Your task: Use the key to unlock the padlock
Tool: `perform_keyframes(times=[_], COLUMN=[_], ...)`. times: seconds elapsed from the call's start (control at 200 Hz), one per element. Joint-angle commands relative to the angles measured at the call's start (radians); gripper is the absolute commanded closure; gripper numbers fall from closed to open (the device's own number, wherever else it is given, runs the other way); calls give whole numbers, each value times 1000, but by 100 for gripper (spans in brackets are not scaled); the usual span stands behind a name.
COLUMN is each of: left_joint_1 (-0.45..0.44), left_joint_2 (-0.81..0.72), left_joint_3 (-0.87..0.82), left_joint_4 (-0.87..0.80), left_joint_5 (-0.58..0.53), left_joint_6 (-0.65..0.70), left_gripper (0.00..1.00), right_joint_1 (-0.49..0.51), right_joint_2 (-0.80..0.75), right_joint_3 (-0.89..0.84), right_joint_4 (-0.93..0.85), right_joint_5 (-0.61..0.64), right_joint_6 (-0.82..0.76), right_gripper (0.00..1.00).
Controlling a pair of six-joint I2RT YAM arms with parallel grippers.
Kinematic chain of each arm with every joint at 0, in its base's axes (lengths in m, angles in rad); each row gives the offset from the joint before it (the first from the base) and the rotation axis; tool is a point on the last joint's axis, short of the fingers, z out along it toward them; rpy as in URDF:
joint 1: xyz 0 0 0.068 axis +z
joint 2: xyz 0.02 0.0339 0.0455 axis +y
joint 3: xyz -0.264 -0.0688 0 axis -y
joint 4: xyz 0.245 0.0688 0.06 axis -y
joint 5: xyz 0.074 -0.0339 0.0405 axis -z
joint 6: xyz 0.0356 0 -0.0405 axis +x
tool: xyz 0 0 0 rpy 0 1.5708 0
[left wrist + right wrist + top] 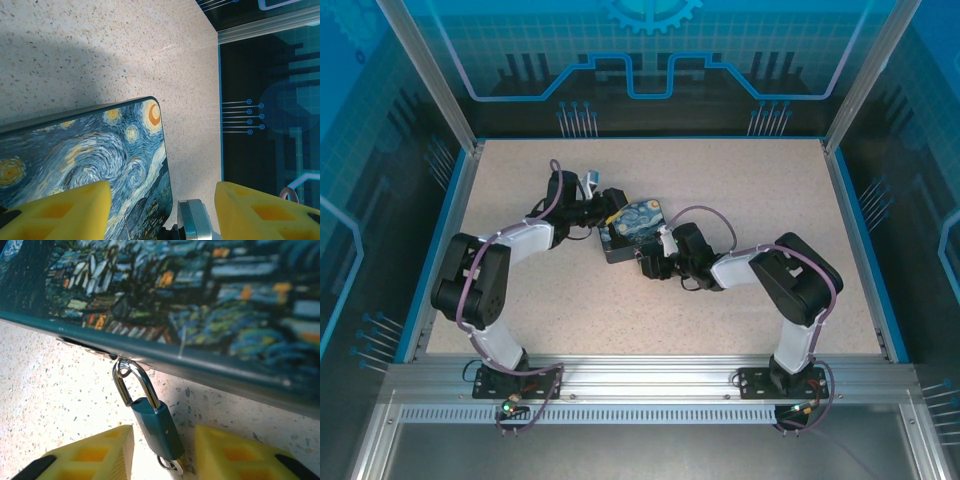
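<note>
The small bluish padlock hangs by its metal shackle from a loop on the side of the swirl-painted box. The key, on a small ring, sticks out of the padlock's bottom end. My right gripper straddles the padlock's body, its yellow fingers on either side with a narrow gap each way. In the top view this gripper sits at the box's near edge. My left gripper stands open over the box's corner, at the box's far left side.
A silver metal piece shows between the left fingers beside the box's edge. The speckled tabletop spreads around the box, bounded by a blue rim and the enclosure walls. Both arms bend inward toward the middle.
</note>
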Motion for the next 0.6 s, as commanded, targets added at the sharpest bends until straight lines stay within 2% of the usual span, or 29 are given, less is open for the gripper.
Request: perform_keyframes(times=[0.0, 0.245, 0.595], left_joint_1=[-4, -6, -24], left_joint_2=[12, 7, -30], left_joint_3=[8, -4, -58], left_joint_4=[25, 21, -13], left_joint_5=[20, 17, 6], left_joint_6=[-15, -13, -9], left_gripper=[42, 43, 43], right_joint_1=[8, 9, 19], right_joint_2=[13, -4, -91], right_joint_3=[11, 5, -16], right_joint_4=[21, 31, -38], right_joint_5=[-18, 1, 176], right_joint_6=[-6, 3, 76], right_gripper=[68, 88, 99])
